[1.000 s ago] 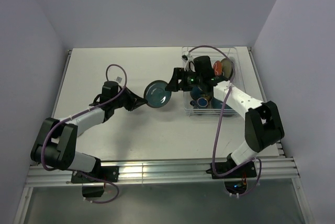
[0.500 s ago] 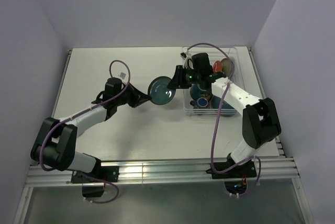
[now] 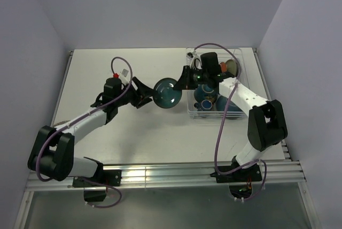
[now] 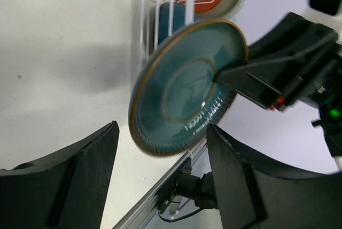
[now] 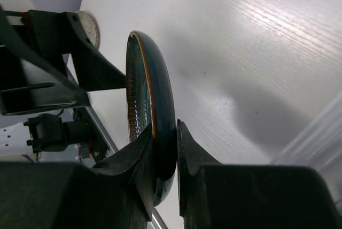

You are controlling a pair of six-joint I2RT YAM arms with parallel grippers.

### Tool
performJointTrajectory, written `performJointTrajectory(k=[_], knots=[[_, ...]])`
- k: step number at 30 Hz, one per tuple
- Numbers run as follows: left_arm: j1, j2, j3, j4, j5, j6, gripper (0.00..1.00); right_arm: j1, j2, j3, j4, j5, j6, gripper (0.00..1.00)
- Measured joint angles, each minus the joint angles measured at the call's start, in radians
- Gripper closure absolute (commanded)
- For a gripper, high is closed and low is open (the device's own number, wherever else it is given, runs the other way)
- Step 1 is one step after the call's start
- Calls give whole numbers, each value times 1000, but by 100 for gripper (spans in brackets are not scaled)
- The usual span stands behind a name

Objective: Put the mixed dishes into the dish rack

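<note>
right gripper was pinched shut on the rim of the teal plate. plate was tilted, face up, held up off the table, just left of the dish rack. left gripper was open wide, facing the plate's other side, fingers not clamping it. rack sat at the table's far right corner, with orange-red plate and olive-brown bowl at its far end, teal bowl nearer.
</note>
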Motion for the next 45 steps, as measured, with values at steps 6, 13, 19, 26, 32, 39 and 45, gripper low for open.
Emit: performJointTrajectory(k=[6,13,19,26,32,39,45], knots=[[5,-89,78,-116,-57,145,24,-130,-35,0,-24,-42,-20,100],[16,-248,171,-349,-248,439,20,-288,-198,3,-40,195,-138,100],[16,-397,147,-486,-461,624,7,-298,-239,63,-37,482,-274,100],[16,-513,113,-547,-576,698,7,-298,-149,146,-32,724,-430,100],[16,-530,113,-552,-586,711,8,-298,-45,153,-23,824,-495,100],[16,-541,111,-553,-587,725,8,-298,43,183,-24,878,-513,100],[16,-549,109,-554,-587,729,8,-298,89,221,-20,892,-509,100]])
